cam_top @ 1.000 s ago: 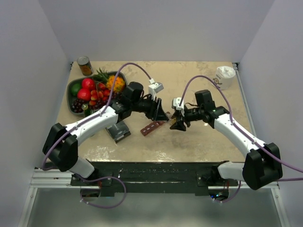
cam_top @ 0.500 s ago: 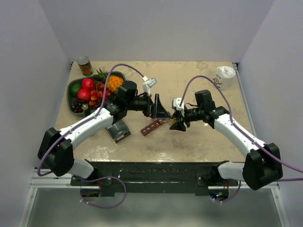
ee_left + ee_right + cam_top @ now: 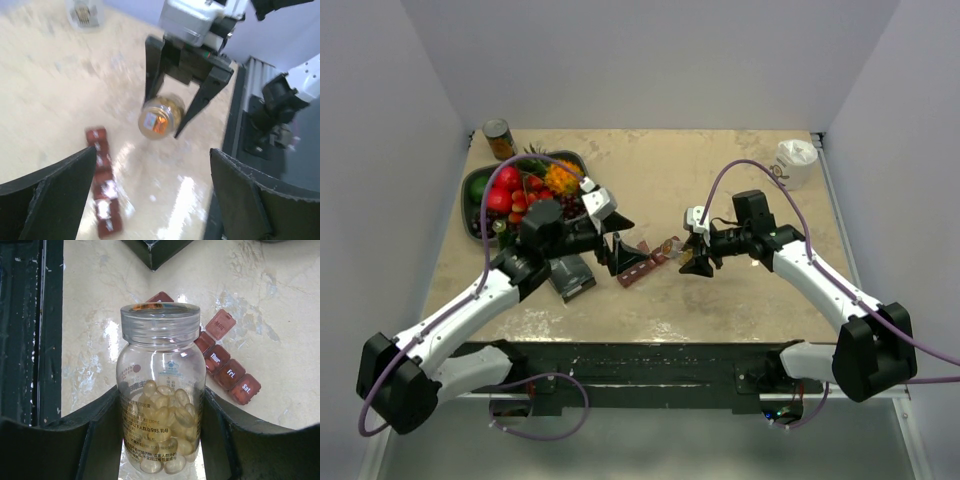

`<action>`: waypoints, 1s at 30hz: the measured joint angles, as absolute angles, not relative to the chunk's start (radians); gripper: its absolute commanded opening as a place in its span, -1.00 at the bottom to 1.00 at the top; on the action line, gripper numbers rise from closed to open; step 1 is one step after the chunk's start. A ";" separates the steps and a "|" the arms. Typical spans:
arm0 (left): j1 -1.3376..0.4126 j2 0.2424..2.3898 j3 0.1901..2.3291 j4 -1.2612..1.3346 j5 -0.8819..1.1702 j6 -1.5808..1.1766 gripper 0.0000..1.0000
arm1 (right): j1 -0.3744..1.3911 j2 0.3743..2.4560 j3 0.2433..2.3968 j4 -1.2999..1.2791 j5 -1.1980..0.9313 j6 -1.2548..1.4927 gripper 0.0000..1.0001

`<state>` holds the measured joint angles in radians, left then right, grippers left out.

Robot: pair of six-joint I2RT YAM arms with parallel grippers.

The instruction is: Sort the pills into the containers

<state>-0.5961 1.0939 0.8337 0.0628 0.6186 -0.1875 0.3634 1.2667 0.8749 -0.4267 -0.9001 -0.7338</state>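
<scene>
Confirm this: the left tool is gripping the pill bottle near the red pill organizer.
Wrong arm. The right tool grips the pill bottle near the red pill organizer, as the left wrist view shows; the left tool is open and empty.

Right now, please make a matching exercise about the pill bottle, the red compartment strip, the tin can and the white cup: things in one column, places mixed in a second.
Things:
1. clear plastic bottle of yellowish pills
2. dark red strip of small square compartments
3. brown-labelled tin can
4. white cup

Places:
A. far right corner of the beige table
B. far left corner, behind the dark fruit bowl
C. gripped in the right pincer
D. lying flat near the table's middle

Pairs: 1-C, 2-D, 3-B, 4-A.
</scene>
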 measured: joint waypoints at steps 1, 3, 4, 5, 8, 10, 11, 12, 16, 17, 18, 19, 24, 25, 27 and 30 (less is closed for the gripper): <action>-0.596 1.061 0.772 0.157 0.616 -0.152 0.98 | 0.363 1.267 0.875 -0.427 -0.900 -0.734 -1.00; -0.596 1.040 0.696 0.266 0.625 -0.080 0.96 | 0.363 1.267 0.875 -0.427 -0.900 -0.734 -1.00; -0.596 1.045 0.667 0.316 0.642 -0.026 0.96 | 0.363 1.267 0.875 -0.427 -0.900 -0.734 -1.00; -0.596 1.058 0.656 0.342 0.654 0.009 0.95 | 0.363 1.267 0.875 -0.427 -0.900 -0.734 -1.00; -0.597 1.124 0.652 0.401 0.710 0.157 0.93 | 0.363 1.267 0.875 -0.427 -0.900 -0.734 -1.00; -0.599 1.158 0.652 0.417 0.752 0.242 0.92 | 0.363 1.267 0.875 -0.427 -0.900 -0.734 -1.00; -0.601 1.176 0.653 0.424 0.770 0.282 0.91 | 0.363 1.267 0.875 -0.427 -0.900 -0.735 -1.00; -0.605 1.194 0.657 0.427 0.786 0.318 0.89 | 0.363 1.267 0.875 -0.427 -0.900 -0.734 -1.00; -0.628 1.277 0.719 0.416 0.826 0.434 0.85 | 0.363 1.267 0.875 -0.427 -0.900 -0.735 -1.00; -0.633 1.299 0.743 0.413 0.834 0.454 0.83 | 0.363 1.267 0.875 -0.427 -0.900 -0.735 -1.00; -0.638 1.319 0.764 0.410 0.841 0.471 0.81 | 0.363 1.267 0.875 -0.427 -0.900 -0.735 -1.00; -0.643 1.336 0.783 0.408 0.847 0.485 0.79 | 0.363 1.267 0.875 -0.427 -0.900 -0.735 -1.00; -0.651 1.391 0.841 0.392 0.881 0.531 0.66 | 0.363 1.267 0.875 -0.427 -0.900 -0.736 -1.00; -0.651 1.397 0.848 0.379 0.888 0.543 0.65 | 0.363 1.267 0.875 -0.427 -0.900 -0.736 -1.00; -0.651 1.405 0.856 0.361 0.899 0.563 0.60 | 0.363 1.267 0.875 -0.427 -0.900 -0.737 -1.00; -0.654 1.414 0.862 0.327 0.912 0.588 0.47 | 0.363 1.267 0.875 -0.427 -0.900 -0.737 -1.00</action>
